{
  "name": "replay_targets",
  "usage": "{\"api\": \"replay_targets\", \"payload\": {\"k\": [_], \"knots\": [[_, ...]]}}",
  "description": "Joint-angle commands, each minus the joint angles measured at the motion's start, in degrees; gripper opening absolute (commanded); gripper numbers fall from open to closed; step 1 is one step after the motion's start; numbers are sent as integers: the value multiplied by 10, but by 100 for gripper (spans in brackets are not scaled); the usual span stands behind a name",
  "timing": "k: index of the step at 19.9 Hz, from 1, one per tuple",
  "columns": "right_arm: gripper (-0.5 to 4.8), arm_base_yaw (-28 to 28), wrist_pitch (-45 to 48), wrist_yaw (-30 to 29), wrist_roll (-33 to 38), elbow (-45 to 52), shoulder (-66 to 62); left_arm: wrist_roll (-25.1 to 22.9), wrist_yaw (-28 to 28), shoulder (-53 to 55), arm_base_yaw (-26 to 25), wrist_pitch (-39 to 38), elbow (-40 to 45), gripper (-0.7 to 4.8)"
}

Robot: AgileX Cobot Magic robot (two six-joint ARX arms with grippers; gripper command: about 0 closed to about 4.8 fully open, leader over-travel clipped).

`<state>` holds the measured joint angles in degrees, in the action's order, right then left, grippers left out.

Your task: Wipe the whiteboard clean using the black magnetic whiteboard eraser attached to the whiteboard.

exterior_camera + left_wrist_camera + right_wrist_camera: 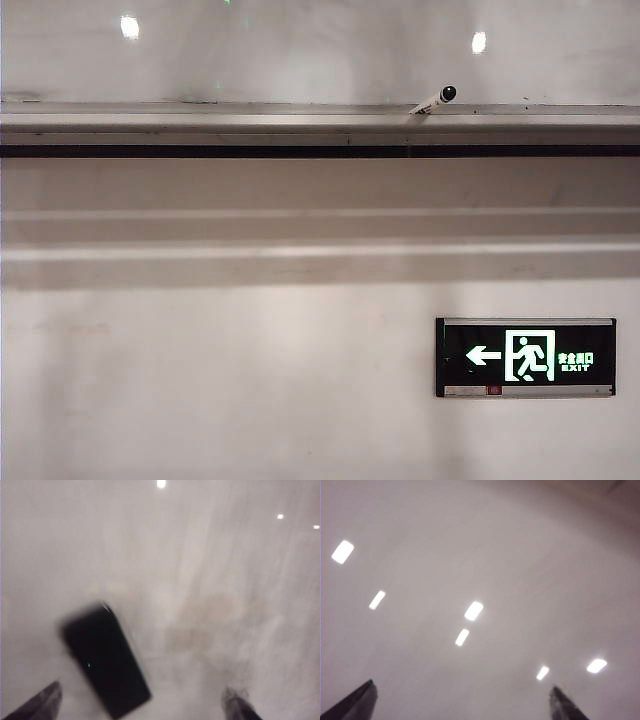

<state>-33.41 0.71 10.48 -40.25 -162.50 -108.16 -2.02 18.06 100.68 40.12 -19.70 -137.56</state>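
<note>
In the left wrist view the black magnetic whiteboard eraser (105,660) sticks slantwise on the glossy whiteboard (210,580), blurred. My left gripper (142,692) is open. Its two fingertips (47,700) stand wide apart, with the eraser's near end between them and touching neither. My right gripper (462,687) is open too and faces bare whiteboard (480,555) dotted with light reflections, nothing between its fingers. In the exterior view only the lowest strip of the whiteboard (300,50) shows above its silver ledge (200,122). Neither gripper nor the eraser appears there.
A white marker with a black cap (435,99) lies on the silver ledge at the right. On the matte wall below hangs a black, green-lit exit sign (525,357). Faint brownish-grey smudges (210,620) mark the board beside the eraser.
</note>
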Motion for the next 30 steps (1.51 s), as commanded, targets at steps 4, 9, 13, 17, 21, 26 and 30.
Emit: {"api": "replay_targets", "payload": {"k": [4,9,13,17,21,26,30], "knots": [[479,-1,-19,3,31,1,45,18,58,101,0,190,-2,430],[479,-2,-68,-1,53,0,60,56,116,141,-20,254,-2,430],[479,-2,-70,-1,54,0,61,115,95,155,-50,263,-2,430],[479,-4,-73,-1,59,0,61,126,55,167,-59,263,-2,430],[479,-4,-76,-1,60,0,61,130,38,182,-58,283,-2,429],[479,-4,-82,-1,59,0,61,148,35,202,-63,302,-2,376],[479,-4,-86,-1,59,0,61,147,37,211,-64,309,-2,233]]}}
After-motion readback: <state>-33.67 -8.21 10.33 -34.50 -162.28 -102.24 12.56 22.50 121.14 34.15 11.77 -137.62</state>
